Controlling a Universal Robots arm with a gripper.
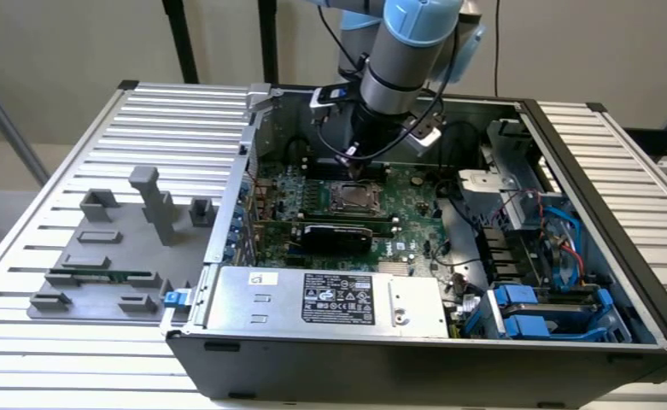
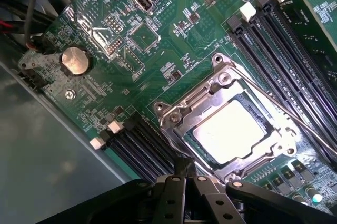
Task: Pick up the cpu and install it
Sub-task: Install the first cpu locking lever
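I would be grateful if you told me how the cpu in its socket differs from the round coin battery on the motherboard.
The cpu is square with a pale, bright silver top; the coin battery is round and duller in tone. The cpu is clearly larger than the battery. The cpu sits inside a metal socket frame, close to the shut tool; the battery sits in a small holder near the board's edge. Both lie flat on the green motherboard.

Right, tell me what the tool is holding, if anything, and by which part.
Nothing is held. The tool is shut and empty above the motherboard, and the cpu already sits in its socket frame, clear of the fingertips.
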